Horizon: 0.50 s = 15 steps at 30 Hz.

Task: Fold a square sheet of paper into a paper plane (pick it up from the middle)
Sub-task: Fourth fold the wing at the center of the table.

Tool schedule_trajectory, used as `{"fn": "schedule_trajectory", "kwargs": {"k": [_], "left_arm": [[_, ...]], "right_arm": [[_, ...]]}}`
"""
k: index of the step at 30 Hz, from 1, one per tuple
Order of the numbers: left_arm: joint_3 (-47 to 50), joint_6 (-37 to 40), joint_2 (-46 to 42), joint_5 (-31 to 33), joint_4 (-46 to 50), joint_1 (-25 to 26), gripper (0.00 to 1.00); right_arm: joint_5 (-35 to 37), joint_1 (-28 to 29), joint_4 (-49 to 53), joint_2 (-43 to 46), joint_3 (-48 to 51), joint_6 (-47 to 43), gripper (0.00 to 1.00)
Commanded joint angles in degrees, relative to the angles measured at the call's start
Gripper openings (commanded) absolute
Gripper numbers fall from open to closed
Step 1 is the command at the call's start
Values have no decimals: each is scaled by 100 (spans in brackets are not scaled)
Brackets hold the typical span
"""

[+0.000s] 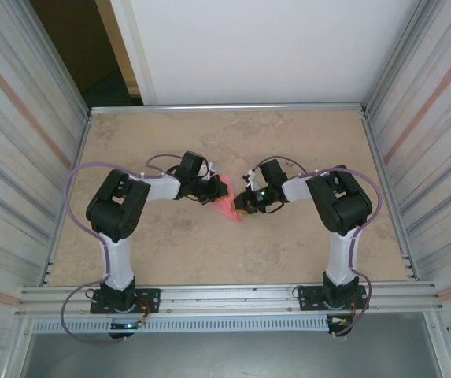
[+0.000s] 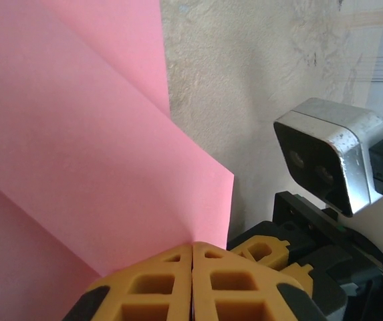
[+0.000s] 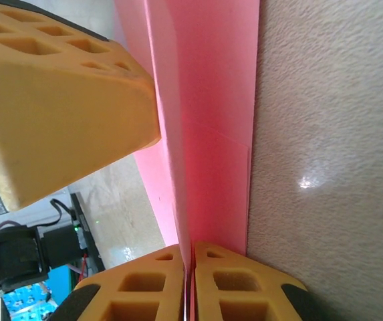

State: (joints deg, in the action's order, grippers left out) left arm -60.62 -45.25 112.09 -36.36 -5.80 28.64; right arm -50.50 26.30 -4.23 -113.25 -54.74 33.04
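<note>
The paper [image 2: 77,154] is plain pink, thin and partly folded. In the left wrist view two flat layers overlap. The upper layer's crisp diagonal edge runs down to a sharp corner just ahead of the fingertips, and a crease line crosses at lower left.

The left gripper [image 2: 192,274] is closed, its yellow pads meeting with no gap, and the paper's corner lies free, ahead and to the right of the seam between them. Just right of these pads sit the other arm's yellow fingers [image 2: 277,242], with its silver wrist camera [image 2: 328,157] above them.

The right gripper [image 3: 191,277] is likewise pinched together on the paper. The paper rises straight ahead from its seam as a narrow upright band with a straight edge on its right side. A left-arm finger [image 3: 64,114] sits close on the band's left; whether it touches there I cannot tell.

From above, the paper is a small pointed pink shape between the two grippers, its tip toward the arm bases. Whether it rests on the table [image 1: 288,142] or hangs just over it I cannot tell. Bare table lies open on every side of the grippers. The ribbed walls [image 1: 20,157] and the front rail [image 1: 225,295] are well apart from them.
</note>
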Motion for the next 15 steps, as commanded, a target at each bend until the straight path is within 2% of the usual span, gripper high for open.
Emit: {"fn": "schedule_trajectory", "kwargs": {"k": [1,9,15], "left_arm": [[-132,-10,84,95,201,36,9],[-176,-2,111,105,273,41,9],[-204,-1,118,120,324,36,8]], "right_arm": [[96,-7,257,-152,-83,82,15],[30,-4,328,106,-65,123,23],[85,-1,523,410,41,63,24]]}}
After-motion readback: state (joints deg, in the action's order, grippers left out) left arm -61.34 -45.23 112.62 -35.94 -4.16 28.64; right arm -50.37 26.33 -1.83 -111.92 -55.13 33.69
